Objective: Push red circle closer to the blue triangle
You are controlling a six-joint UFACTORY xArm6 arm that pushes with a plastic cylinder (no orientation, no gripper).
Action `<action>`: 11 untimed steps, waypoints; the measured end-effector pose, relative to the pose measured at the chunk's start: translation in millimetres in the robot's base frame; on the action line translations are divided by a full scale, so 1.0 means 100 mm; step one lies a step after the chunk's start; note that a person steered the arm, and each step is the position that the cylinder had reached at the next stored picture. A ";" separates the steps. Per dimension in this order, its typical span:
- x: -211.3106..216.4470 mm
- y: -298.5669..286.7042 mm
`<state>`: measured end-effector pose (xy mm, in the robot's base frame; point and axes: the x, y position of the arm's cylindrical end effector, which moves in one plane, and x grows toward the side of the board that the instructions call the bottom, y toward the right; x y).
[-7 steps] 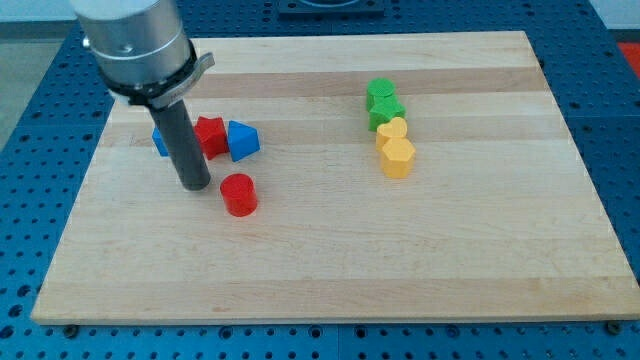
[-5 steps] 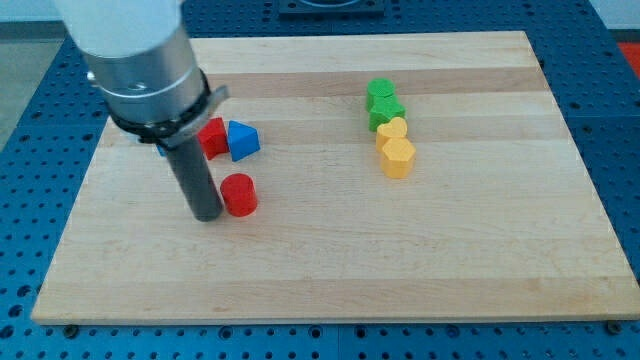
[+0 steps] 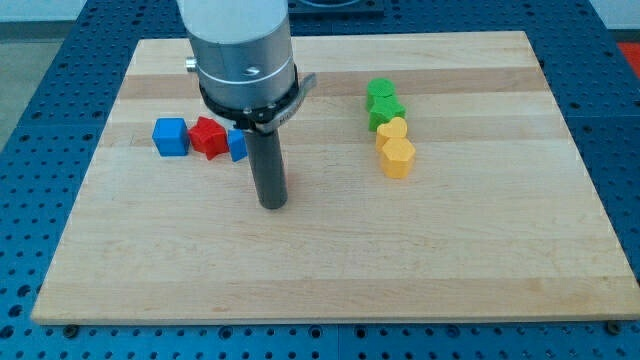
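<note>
Pale wood makes up the board (image 3: pixel 480 260), lying on a blue perforated table (image 3: pixel 30 120); no brand, label or writing can be read anywhere in the camera view. My tip (image 3: pixel 272 205) rests on the board below the row of blocks at the view's left, and it ends a straight dark rod hanging from a silver-grey cylindrical housing (image 3: pixel 242 50); there is no pincer on this arm, only the rod, so nothing spreads or pinches. Only a thin red sliver of the red circle (image 3: pixel 284 181) shows, at the rod's right edge just above my tip; the rod hides most of it, and it appears to touch the rod. Partly hidden too is the blue triangle (image 3: pixel 237 146), its visible part showing just left of the rod and above my tip; it sits right beside a red star-like block (image 3: pixel 208 137), which in turn stands close to a blue cube (image 3: pixel 171 137) further to the view's left. Well apart at the view's right, two green blocks (image 3: pixel 383 104) sit stacked in a column directly above two yellow blocks (image 3: pixel 395 146), the four touching in a line.
</note>
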<state>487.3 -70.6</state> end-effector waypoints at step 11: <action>-0.44 -0.19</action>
<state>443.3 -90.0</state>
